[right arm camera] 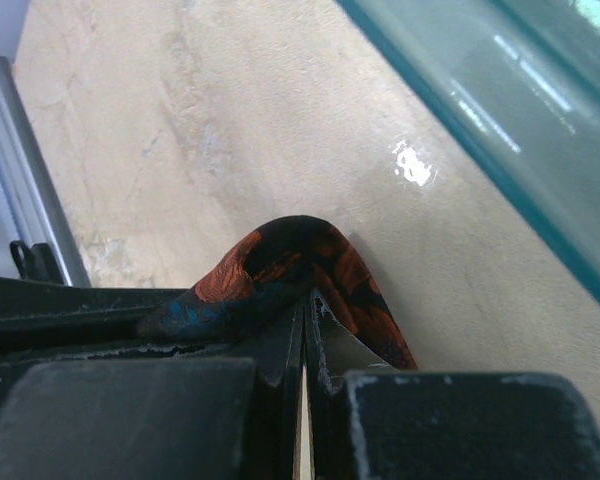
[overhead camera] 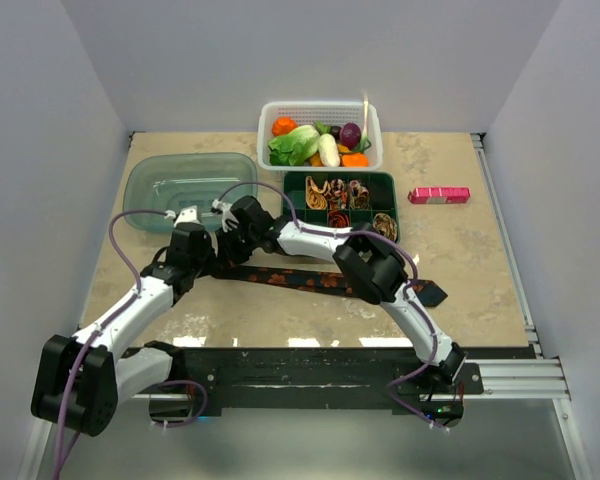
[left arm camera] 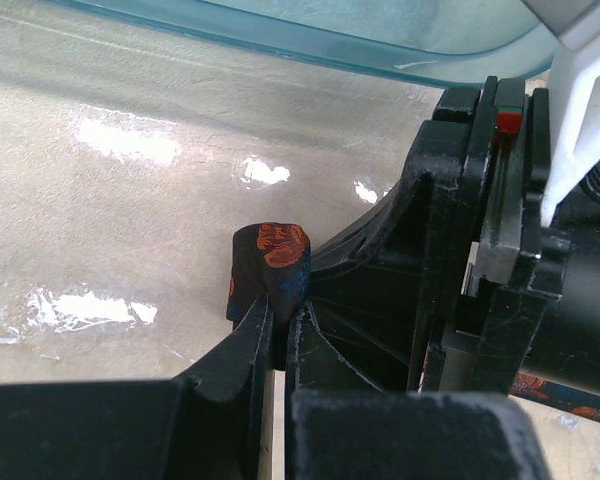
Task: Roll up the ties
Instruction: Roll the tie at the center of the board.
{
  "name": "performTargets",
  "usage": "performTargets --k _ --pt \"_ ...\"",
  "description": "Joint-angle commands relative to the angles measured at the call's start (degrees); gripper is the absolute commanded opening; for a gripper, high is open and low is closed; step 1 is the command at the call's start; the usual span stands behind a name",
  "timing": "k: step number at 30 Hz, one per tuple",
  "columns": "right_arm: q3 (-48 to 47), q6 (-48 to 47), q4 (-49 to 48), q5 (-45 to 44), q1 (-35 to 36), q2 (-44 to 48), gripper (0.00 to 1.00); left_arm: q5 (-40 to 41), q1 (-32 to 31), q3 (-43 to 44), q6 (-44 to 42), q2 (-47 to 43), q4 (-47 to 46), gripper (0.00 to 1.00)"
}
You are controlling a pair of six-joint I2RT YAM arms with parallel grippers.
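A long black tie with orange-red spots (overhead camera: 310,279) lies across the table, its pointed end at the right (overhead camera: 432,294). Its left end is folded over and pinched by both grippers. My left gripper (overhead camera: 212,258) is shut on the tie's folded end (left arm camera: 271,262). My right gripper (overhead camera: 228,243) is shut on the same fold (right arm camera: 290,262), facing the left gripper closely. Several rolled ties in tan, brown and orange (overhead camera: 332,193) sit in the green divided tray (overhead camera: 392,186).
A clear teal container (overhead camera: 185,187) lies just beyond the grippers, its rim showing in both wrist views (left arm camera: 310,40) (right arm camera: 480,130). A white basket of toy vegetables (overhead camera: 320,135) stands at the back. A pink box (overhead camera: 439,195) lies at the right.
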State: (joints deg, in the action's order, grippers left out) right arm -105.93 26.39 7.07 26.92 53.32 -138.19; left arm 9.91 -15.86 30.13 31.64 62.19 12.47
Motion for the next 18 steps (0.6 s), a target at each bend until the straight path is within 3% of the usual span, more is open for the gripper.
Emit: performTargets --k 1,18 --pt "2.0 3.3 -5.8 6.2 -0.5 6.2 0.00 1.8 -1.2 2.7 -1.6 -0.8 0.7 0.00" --pt "7.8 -3.0 2.0 -3.7 -6.0 15.8 0.00 8.9 -8.0 4.0 -1.0 3.6 2.8 0.00"
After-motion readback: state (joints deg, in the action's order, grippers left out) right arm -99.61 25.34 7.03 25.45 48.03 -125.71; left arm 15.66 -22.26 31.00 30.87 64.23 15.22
